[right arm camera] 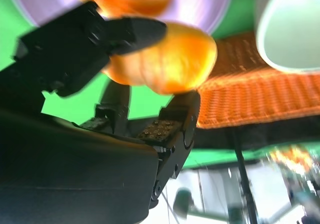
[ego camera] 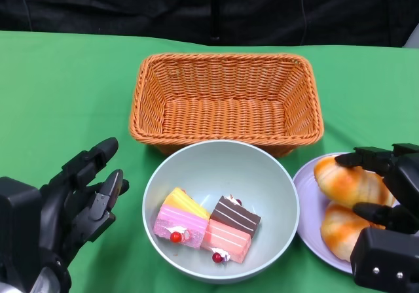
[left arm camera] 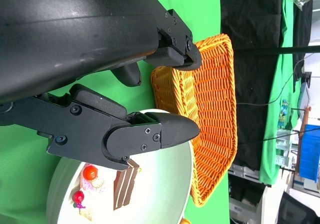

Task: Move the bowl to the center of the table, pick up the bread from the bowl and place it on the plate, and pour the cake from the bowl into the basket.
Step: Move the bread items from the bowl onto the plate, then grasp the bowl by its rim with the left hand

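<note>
Orange bread (ego camera: 350, 183) gripped between right hand (ego camera: 386, 205) fingers (right arm camera: 135, 31) over plate (ego camera: 308, 195); left hand (ego camera: 72, 205) fingers spread, empty.

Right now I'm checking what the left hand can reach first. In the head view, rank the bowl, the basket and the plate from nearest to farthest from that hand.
Measured from the left hand, open at lower left:
1. Bowl, just to its right, centre front, with cake slices inside.
2. Basket, behind the bowl, farther back.
3. Plate, on the far right, holding bread under the right hand.
</note>
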Controlling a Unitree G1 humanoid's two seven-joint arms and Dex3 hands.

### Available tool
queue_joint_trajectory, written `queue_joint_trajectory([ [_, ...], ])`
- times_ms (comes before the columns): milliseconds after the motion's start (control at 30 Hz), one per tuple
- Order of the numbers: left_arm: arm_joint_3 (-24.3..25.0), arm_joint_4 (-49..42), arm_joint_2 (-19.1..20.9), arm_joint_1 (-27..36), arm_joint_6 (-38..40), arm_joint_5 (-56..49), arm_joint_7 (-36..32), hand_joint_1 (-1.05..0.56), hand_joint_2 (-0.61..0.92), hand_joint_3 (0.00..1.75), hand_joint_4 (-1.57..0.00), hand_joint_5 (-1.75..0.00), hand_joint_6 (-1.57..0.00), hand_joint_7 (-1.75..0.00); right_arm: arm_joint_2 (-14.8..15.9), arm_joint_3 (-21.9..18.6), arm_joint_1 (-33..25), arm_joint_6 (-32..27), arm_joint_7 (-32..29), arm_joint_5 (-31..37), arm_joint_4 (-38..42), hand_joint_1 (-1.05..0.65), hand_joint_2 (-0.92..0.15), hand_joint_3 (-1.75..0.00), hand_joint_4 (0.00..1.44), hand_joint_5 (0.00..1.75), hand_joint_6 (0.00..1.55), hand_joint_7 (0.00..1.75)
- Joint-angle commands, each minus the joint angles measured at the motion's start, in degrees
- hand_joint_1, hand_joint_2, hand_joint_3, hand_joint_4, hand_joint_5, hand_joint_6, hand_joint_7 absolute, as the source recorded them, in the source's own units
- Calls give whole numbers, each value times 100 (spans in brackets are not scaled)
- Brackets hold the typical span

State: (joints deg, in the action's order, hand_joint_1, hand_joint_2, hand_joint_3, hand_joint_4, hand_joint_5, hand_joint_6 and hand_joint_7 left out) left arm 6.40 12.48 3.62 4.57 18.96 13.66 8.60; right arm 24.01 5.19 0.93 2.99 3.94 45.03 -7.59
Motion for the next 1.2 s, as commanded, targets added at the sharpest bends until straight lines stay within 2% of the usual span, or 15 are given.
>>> queue_joint_trajectory([
  [33,49,106,78,54,63,61,27,-64,92,57,0,-121,-35,-15,199,72,-153,-414,519,238,-587,-68,-92,-25,11,55,29,0],
  [167,58,119,86,55,77,61,33,-64,92,57,0,-118,-34,-16,220,139,-243,-636,731,450,-1007,-74,-92,-29,6,55,23,0],
  [500,79,89,106,41,13,47,57,-63,92,57,0,-119,-32,-16,148,87,-468,-720,760,552,-1602,-79,-92,-33,7,59,25,1],
  [800,-211,-60,421,133,-1050,-743,149,-64,92,53,-1,-122,-34,-19,66,-224,-954,-449,233,234,-1868,-71,-92,-35,13,66,30,4],
  [1000,-367,-170,724,131,-1721,-1243,190,-66,92,49,-4,-120,-35,-23,-102,-349,-1268,-276,-86,-20,-2034,-67,-92,-35,17,69,33,5],
  [1200,-478,-271,1254,117,-2623,-1901,306,-61,92,44,-8,-120,-36,-29,-311,-446,-1633,-8,-303,-393,-2173,-64,-92,-34,22,73,38,7],
])
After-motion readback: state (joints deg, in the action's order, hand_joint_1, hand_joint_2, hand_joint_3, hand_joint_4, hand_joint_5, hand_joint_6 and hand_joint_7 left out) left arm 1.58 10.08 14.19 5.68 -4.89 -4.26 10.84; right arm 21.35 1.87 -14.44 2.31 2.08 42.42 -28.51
